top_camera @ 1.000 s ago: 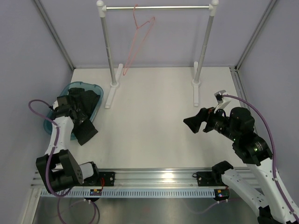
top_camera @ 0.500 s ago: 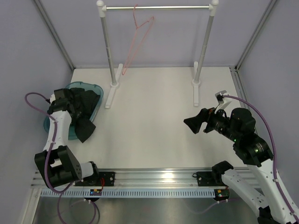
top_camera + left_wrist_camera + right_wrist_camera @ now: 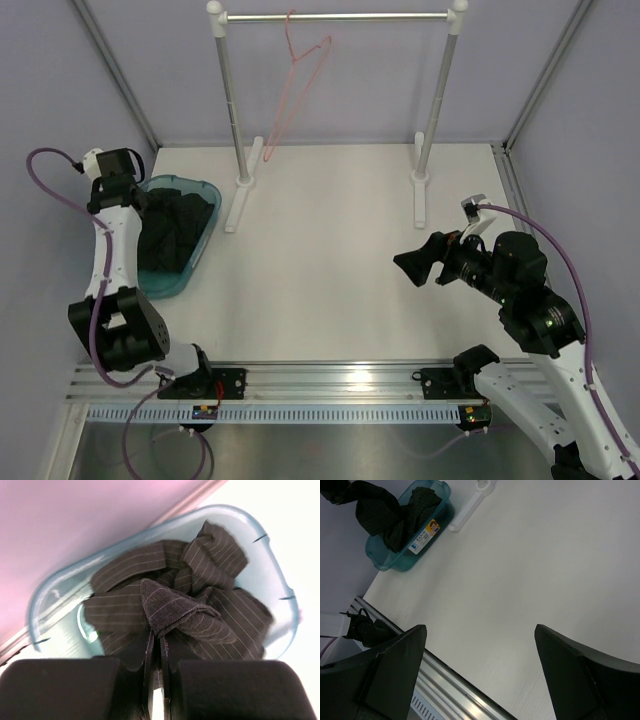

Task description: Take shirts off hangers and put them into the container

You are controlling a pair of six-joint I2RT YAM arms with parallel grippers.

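My left pincer [image 3: 156,649] is pinched together on a peaked fold of the black pinstriped shirt [image 3: 170,605], the cloth squeezed between the two pads at the bottom middle of the left wrist view. What matters is what lies straight beneath it. The rest of the shirt sits bunched in the teal tub [image 3: 262,570], directly below the pincer, with the tub's long axis running from the lower left of that view to the upper right. The shirt shows no cloth over the rim there. I judge that parting the pads here would drop the fold inside the tub, not onto the desk.

My right pincer [image 3: 480,630] hangs spread wide over bare desk at the right of the overhead view, well apart from the tub, so the left arm is far the nearer. The pink wire hanger [image 3: 285,115] hangs bare on the rail [image 3: 340,16] at the top.
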